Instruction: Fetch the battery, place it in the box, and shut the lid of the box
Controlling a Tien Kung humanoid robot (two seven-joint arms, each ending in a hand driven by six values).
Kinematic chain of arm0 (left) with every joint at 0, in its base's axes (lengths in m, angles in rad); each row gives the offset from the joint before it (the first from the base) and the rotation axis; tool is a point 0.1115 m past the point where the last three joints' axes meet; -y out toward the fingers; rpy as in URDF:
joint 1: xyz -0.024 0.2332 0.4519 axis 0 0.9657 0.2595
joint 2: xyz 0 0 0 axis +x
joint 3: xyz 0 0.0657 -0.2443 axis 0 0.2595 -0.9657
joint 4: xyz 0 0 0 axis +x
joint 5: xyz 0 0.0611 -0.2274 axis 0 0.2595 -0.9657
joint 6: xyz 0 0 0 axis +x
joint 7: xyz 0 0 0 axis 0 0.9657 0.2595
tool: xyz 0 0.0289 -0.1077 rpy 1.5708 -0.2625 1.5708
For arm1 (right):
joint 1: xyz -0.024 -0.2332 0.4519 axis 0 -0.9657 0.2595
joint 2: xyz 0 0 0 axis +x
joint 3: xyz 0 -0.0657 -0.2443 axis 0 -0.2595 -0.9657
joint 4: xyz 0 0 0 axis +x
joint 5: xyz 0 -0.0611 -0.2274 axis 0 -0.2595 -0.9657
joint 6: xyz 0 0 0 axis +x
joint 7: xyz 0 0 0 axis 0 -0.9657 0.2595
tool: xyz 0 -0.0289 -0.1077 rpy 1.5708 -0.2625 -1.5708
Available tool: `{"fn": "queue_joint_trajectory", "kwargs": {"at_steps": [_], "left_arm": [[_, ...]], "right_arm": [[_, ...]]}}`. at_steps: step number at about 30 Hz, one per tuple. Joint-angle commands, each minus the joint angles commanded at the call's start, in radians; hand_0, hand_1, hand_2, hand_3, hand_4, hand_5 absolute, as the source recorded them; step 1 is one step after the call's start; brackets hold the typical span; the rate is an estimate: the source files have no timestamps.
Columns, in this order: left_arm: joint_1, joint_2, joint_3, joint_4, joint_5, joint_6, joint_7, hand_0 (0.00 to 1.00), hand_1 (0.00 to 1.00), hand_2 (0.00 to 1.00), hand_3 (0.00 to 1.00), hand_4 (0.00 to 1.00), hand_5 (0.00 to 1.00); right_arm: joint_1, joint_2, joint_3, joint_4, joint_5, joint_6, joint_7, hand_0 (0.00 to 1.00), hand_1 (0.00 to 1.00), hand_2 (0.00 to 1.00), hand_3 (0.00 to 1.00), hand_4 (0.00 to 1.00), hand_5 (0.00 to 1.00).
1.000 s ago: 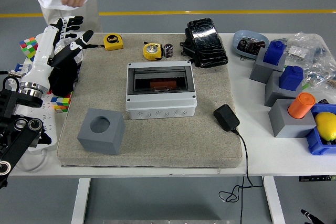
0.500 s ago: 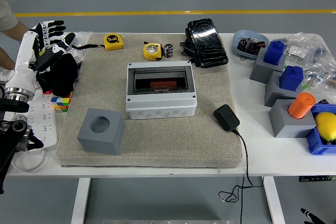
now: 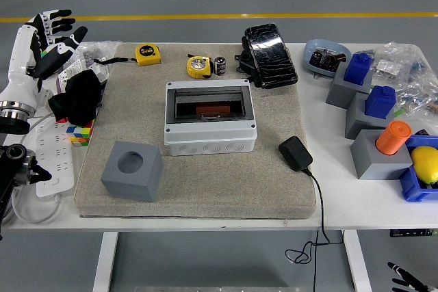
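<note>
Site: robotics lab / test workshop, indoor. Evidence: grey sealed floor w/ yellow marking line [image 3: 226, 16]; white bench table [image 3: 356, 210] on metal legs; grey foam work mat [image 3: 205, 176]. Bench holds elec. enclosure box [image 3: 209, 117], two tape measures [image 3: 148, 53], power strip [image 3: 48, 162], plug adapter [image 3: 295, 153] w/ trailing cable, 3D-printed grey and blue fixture blocks [image 3: 132, 170], bagged small parts [image 3: 410, 73]. No domestic furnishings.

I see open mat left of the box [image 3: 210, 122]; tape measure [image 3: 198, 66] crowds the battery [image 3: 220, 65] at upper centre.
</note>
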Motion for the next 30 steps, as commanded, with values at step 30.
{"fn": "queue_joint_trajectory", "kwargs": {"at_steps": [30], "left_arm": [[0.053, -0.005, -0.007, -0.053, -0.007, -0.040, 0.016, 0.538, 0.671, 0.670, 0.713, 0.998, 0.574]], "right_arm": [[-0.018, 0.000, 0.044, 0.002, -0.023, 0.000, 0.006, 0.645, 0.706, 0.693, 0.574, 0.943, 0.537]]}}
